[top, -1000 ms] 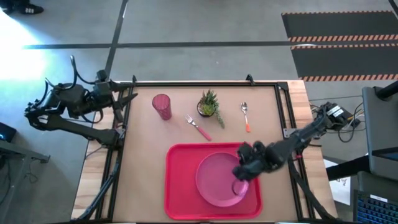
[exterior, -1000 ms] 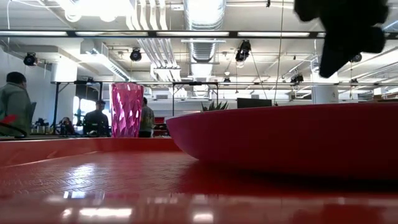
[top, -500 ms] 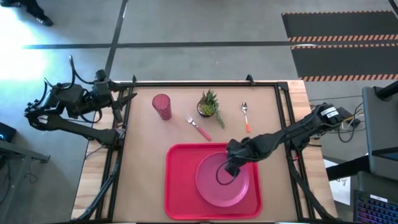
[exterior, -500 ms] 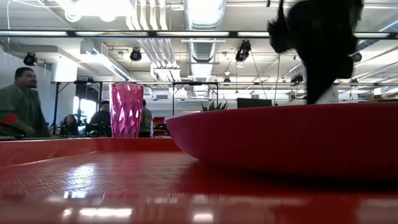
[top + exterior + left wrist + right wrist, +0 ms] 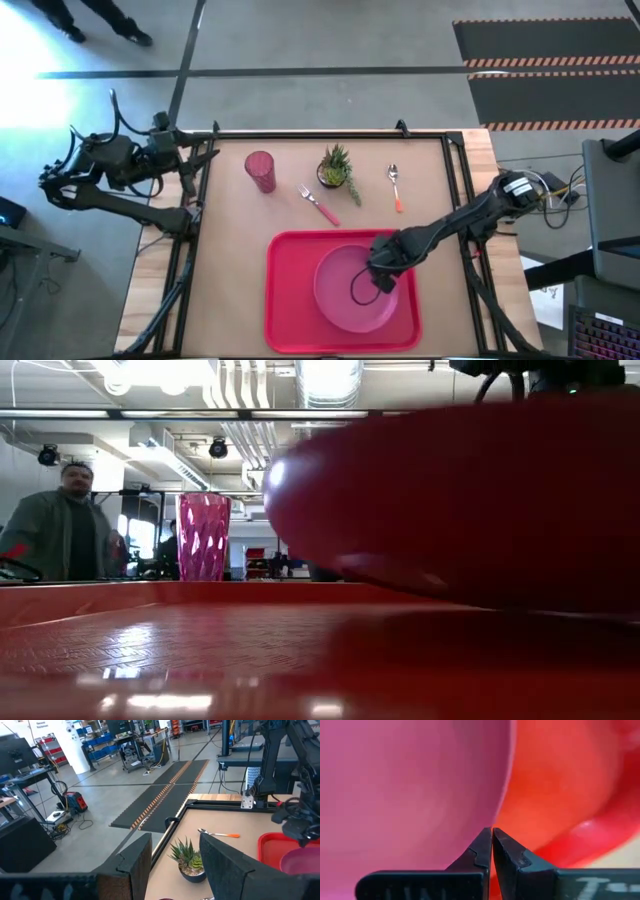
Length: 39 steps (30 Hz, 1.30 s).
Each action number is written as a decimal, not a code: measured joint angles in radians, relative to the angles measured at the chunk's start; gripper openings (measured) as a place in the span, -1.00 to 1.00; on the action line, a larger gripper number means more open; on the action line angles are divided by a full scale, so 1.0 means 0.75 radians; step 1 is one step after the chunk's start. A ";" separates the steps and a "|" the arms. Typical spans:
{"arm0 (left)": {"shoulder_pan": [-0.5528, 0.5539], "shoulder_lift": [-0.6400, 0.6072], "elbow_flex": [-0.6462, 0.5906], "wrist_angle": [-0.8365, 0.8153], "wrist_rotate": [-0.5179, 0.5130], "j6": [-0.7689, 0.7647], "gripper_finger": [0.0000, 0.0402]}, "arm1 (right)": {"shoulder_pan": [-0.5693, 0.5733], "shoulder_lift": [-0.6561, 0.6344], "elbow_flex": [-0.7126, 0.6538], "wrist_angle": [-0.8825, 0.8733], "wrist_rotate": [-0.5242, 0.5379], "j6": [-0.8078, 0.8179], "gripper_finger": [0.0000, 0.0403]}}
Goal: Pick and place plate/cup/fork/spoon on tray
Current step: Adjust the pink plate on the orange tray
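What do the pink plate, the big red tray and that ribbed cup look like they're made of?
All three look like plastic. The plate, its rim next to the closed right gripper, has a smooth, softly matte pink face. The tray is glossier: its floor mirrors the ceiling lights in the low view. The cup is translucent, light passing through its faceted walls.

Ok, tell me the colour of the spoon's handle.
Orange. The spoon has a silver bowl and an orange handle, clearest in the high view, where it lies beside the potted plant.
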 joint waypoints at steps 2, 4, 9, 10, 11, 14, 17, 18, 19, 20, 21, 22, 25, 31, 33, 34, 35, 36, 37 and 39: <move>0.000 -0.003 -0.001 0.000 0.000 0.001 -0.25 | 0.008 0.014 0.000 0.055 -0.005 0.005 -0.96; 0.000 -0.006 -0.001 0.000 0.000 0.001 -0.25 | 0.014 0.024 0.000 0.121 -0.005 0.006 -0.96; 0.000 -0.012 -0.001 0.000 0.000 0.001 -0.25 | 0.014 0.031 0.000 0.235 -0.005 0.032 -0.96; 0.000 -0.012 -0.001 0.000 0.000 0.001 -0.25 | 0.014 0.027 0.001 0.247 -0.005 0.034 -0.96; 0.000 -0.012 -0.001 0.000 0.000 0.001 -0.25 | 0.014 0.020 0.001 0.247 -0.005 0.037 -0.96; 0.000 -0.012 -0.001 0.000 0.000 0.000 -0.25 | 0.014 0.000 0.019 0.244 -0.004 0.044 -0.96; 0.000 -0.012 -0.001 0.000 0.000 0.000 -0.25 | 0.014 -0.016 0.054 0.243 -0.002 0.031 -0.96; 0.000 -0.010 -0.001 0.000 0.000 -0.001 -0.25 | 0.013 -0.019 0.069 0.240 0.006 0.027 -0.96; 0.000 -0.009 -0.001 0.000 0.000 -0.001 -0.25 | 0.013 -0.019 0.086 0.241 0.011 0.018 -0.96; 0.000 -0.010 -0.001 0.000 0.000 -0.001 -0.25 | 0.013 -0.020 0.103 0.243 0.024 0.003 -0.96; 0.001 -0.010 -0.001 0.000 0.000 -0.001 -0.25 | 0.013 -0.020 0.115 0.246 0.044 -0.015 -0.96; 0.000 -0.009 -0.001 0.000 0.000 -0.001 -0.25 | 0.013 -0.019 0.124 0.250 0.060 -0.041 -0.96; 0.000 -0.009 -0.001 0.000 0.000 -0.002 -0.25 | 0.009 0.002 0.118 0.333 0.065 -0.094 -0.96; 0.000 -0.011 -0.001 0.000 0.000 -0.008 -0.25 | 0.005 0.109 0.101 0.447 -0.008 -0.116 -0.96; 0.000 -0.013 -0.001 0.000 0.000 -0.009 -0.25 | 0.008 0.139 0.101 0.447 -0.036 -0.116 -0.96; 0.000 -0.014 -0.001 0.000 0.000 -0.009 -0.25 | 0.011 0.154 0.102 0.449 -0.039 -0.116 -0.96; 0.000 -0.014 -0.001 0.000 0.000 -0.009 -0.25 | 0.011 0.166 0.104 0.451 -0.040 -0.116 -0.96; 0.000 -0.015 -0.001 0.000 0.000 -0.009 -0.25 | 0.013 0.175 0.104 0.451 -0.040 -0.116 -0.96; 0.000 -0.015 -0.001 0.000 0.000 -0.009 -0.25 | 0.013 0.186 0.104 0.460 -0.042 -0.115 -0.96; 0.000 -0.016 -0.001 0.000 0.000 -0.009 -0.25 | 0.018 0.191 0.104 0.487 -0.045 -0.104 -0.96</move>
